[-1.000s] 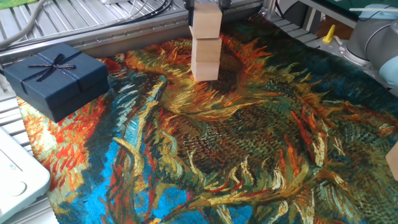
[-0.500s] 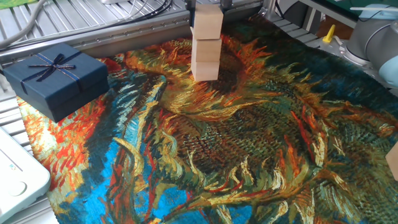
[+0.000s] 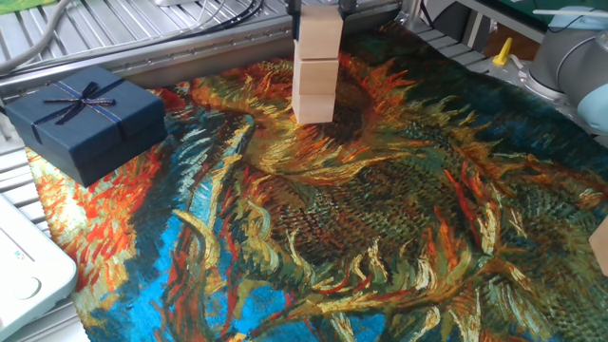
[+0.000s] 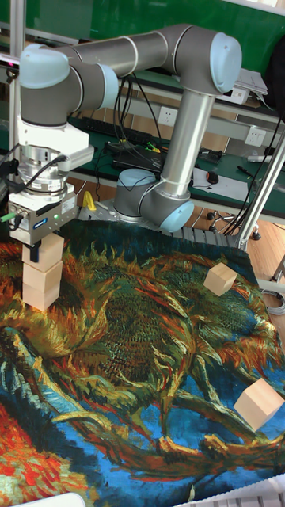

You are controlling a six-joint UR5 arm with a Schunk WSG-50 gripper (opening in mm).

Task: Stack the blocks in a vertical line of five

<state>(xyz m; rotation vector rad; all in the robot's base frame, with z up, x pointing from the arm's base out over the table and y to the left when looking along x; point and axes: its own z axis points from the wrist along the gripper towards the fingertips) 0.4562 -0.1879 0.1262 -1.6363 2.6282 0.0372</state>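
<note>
Three pale wooden blocks stand as a stack (image 3: 314,76) at the back of the sunflower-print cloth (image 3: 380,218). My gripper (image 3: 320,8) comes down from above and is shut on the top block (image 3: 319,36), which rests on the middle one, shifted a little to the right. The tall fixed view shows the same stack (image 4: 41,283) at the left, with the gripper (image 4: 43,249) around its top block (image 4: 49,253). Two loose blocks lie on the cloth at the right, one further back (image 4: 220,279) and one nearer (image 4: 258,402). A block (image 3: 600,249) also shows at the fixed view's right edge.
A dark blue gift box (image 3: 85,119) with a ribbon sits at the cloth's left corner. A white device (image 3: 24,271) lies at the lower left. Metal rails (image 3: 142,38) and cables run behind the stack. The arm's base (image 4: 150,202) stands behind the cloth.
The top block and the gripper have shifted very slightly right and down onto the stack. Nothing else has moved.
</note>
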